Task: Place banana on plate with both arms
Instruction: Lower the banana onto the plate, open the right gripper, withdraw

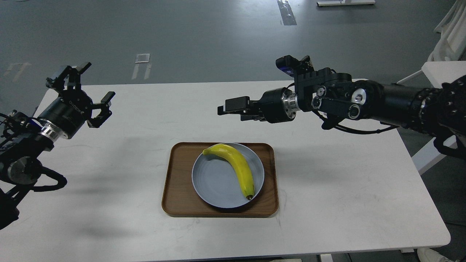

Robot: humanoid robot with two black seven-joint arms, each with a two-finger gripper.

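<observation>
Head view. The left pincer [95,96] is held above the left part of the white worktop [327,189]. Its two fingers are spread wide apart, with clear space between them; they hold nothing and touch nothing. One finger [84,67] points up and away, the other [107,97] points toward the middle of the worktop.

The right pincer [233,108] is held above the far middle of the worktop, pointing left. It is seen nearly side-on: the fingers overlap into one dark shape, so I cannot tell whether they are spread or pressed together. Nothing is visible in its grip, and it is well apart from the plate.

The banana [238,165] lies on the plate [214,182], curving along its right half. The greenish stem end rests at the plate's far-left rim; the dark tip rests at the near-right rim. The plate sits inside a brown wooden tray [178,182], which lies flat at the centre of the worktop. Both pincers are well clear of the banana.

Hidden or cut off: the left arm [25,153] leaves the view at the left edge, and the right arm [400,102] leaves it at the right edge. The left end of the near edge of the worktop is out of view. The inner faces of the right pincer's fingers are not visible.
</observation>
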